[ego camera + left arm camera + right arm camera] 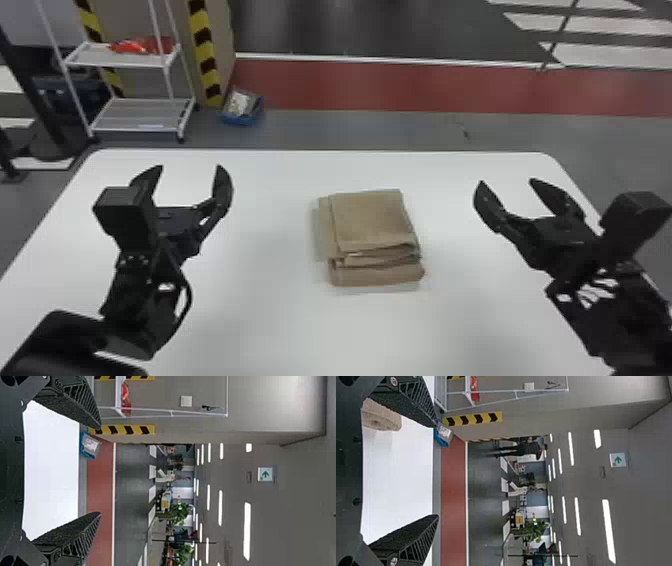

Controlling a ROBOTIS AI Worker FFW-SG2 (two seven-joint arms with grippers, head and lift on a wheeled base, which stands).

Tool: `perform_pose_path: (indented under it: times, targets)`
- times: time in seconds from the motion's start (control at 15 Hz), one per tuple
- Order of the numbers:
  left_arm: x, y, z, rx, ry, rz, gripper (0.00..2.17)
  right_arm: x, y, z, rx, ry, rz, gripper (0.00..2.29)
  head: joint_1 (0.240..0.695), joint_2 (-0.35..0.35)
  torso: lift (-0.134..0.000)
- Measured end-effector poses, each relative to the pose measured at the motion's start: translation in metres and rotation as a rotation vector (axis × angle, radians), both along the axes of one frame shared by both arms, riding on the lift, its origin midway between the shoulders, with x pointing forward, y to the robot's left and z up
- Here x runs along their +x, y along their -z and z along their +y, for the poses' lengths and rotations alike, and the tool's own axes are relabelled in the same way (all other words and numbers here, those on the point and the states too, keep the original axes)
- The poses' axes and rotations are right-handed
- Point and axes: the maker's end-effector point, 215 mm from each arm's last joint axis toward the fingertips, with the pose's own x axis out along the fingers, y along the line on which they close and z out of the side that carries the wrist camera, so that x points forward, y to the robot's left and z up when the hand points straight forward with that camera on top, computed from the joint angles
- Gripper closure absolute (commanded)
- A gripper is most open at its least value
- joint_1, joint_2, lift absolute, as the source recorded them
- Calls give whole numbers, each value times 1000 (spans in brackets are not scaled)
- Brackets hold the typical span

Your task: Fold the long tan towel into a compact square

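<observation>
Head view: A tan towel (370, 220) lies in a thick, nearly square stack midway between the white counter's (270, 320) left and right edges, layers uneven at the near side and peeking out at left. The left hand (191, 167) and right hand (508, 182) flank it, wide open and empty. Left wrist view: empty fingers spread apart. Right wrist view: fingers equally parted, the towel's folded bulk on the counter.
</observation>
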Motion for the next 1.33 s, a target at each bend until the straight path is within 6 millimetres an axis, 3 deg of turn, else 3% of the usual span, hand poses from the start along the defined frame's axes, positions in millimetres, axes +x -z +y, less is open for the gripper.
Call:
perform_pose_path:
  times: [0.13, 0.33, 0.67, 1.33]
  targets:
    - [-6, 10, 15, -9, -37, 8, 130, -15, 5, -24, 15, 38, 8, 66, 695, -92, -124]
    - [-14, 19, 30, -2, -62, 28, 130, -33, 11, -35, 26, 56, 23, 66, 695, -93, -124]
    - [-14, 16, 22, 22, -31, 80, 130, -36, 19, -26, 22, 50, 73, 70, 695, -92, -124]
    - [-17, -4, 27, 21, -45, 43, 151, -43, 10, -13, 11, 28, 83, 80, 695, -74, -124]
